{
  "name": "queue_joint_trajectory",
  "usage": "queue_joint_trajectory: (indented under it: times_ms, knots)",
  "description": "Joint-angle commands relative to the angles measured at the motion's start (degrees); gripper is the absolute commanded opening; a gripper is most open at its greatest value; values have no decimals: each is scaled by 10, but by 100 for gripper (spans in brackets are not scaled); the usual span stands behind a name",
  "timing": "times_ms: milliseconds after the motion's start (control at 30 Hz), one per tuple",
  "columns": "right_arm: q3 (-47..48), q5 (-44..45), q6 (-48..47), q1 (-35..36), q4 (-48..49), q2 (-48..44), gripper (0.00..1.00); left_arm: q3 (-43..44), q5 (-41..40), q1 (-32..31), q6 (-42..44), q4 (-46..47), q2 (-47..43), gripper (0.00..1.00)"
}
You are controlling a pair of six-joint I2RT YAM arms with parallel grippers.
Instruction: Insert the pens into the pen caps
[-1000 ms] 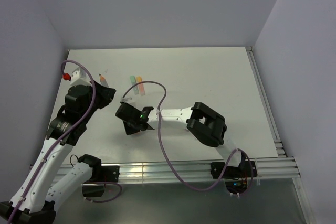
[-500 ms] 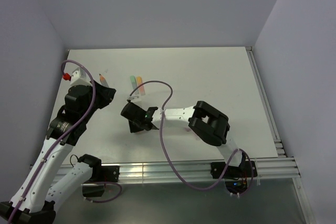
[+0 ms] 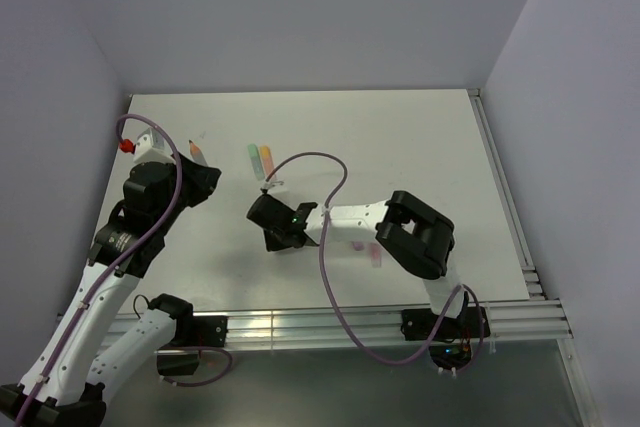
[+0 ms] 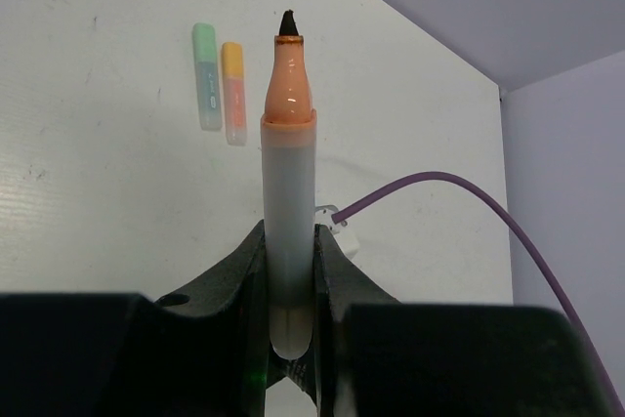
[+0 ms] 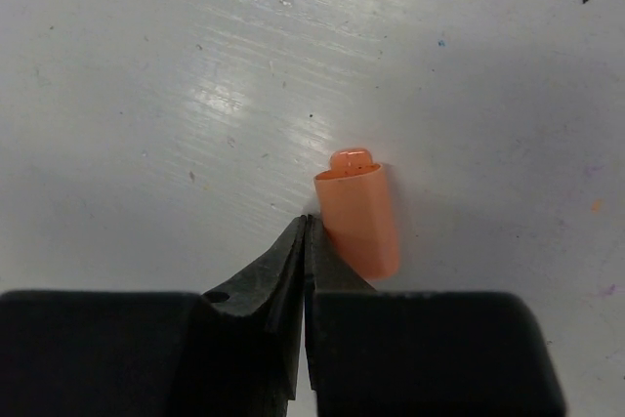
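My left gripper (image 4: 290,241) is shut on an orange pen (image 4: 289,173) with a pale barrel, its dark tip pointing away from the wrist. The same pen (image 3: 197,152) shows in the top view at the table's left. My right gripper (image 5: 306,227) is shut and empty, its tips low over the table. An orange cap (image 5: 359,212) lies just right of those tips. In the top view the right gripper (image 3: 272,239) hides the cap. A green marker (image 4: 205,90) and an orange marker (image 4: 232,93) lie side by side further back (image 3: 253,155).
Two small pink-purple pieces lie on the table beside the right arm's elbow, too small to tell whether they are pens or caps. Purple cables loop over both arms. A rail runs along the table's right edge (image 3: 510,217).
My right gripper has moved to the right across the table, and the pink-purple pieces by its elbow have come into view. The left arm and its pen have not moved.
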Motion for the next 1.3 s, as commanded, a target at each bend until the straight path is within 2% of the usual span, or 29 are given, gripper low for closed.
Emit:
queue_joint_trajectory:
  times_ms: [0, 567, 1267]
  knots:
    - [-14, 31, -15, -11, -28, -36, 6, 1, 9, 3, 2, 26, -3, 0]
    - [-46, 22, -31, -18, -50, -82, 8, -7, 12, 3, 2, 33, -4, 0]
    - [-8, 22, -34, -45, -70, -36, 7, -9, 13, 3, 3, 32, -5, 0]
